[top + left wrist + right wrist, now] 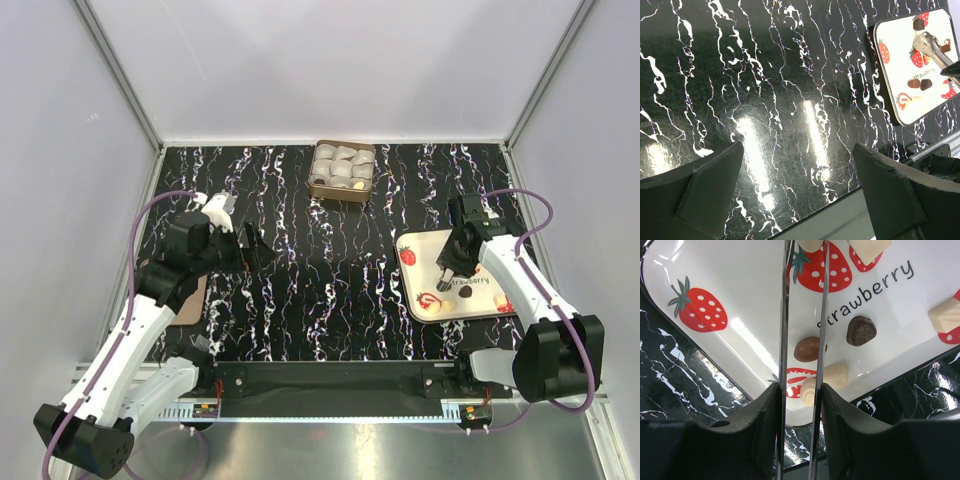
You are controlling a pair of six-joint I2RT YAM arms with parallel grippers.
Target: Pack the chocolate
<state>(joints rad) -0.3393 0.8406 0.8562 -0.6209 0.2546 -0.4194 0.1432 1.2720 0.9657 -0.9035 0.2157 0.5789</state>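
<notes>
The right gripper [800, 395] is clamped on a pair of slim metal tweezers [929, 46]. Its 2 black fingers press the blades, leaving only a narrow slot between them. The tips run off the top of the right wrist view, so I cannot tell whether they hold anything.

Through that slot, a round mid-brown chocolate [806, 349] lies on the white glossy tray printed with red strawberries [740, 285]. A dark brown moulded chocolate [860, 330] sits just beside it, and 2 cream chocolates [832, 375] lie near the tray's edge. The left gripper [797, 150] hangs wide open over the black marbled table [300, 290], well apart from the tray and holding nothing.

The likeliest failure is a bad pinch. Thin blades meeting a domed sweet off-centre would probably squirt it across the slick tray, perhaps into the cream chocolates or over the rim. Too hard a squeeze could mark the chocolate. A weak grip risks a drop on the way to the brown box of white paper cups [340, 196], which stands well apart at the far side of the table
</notes>
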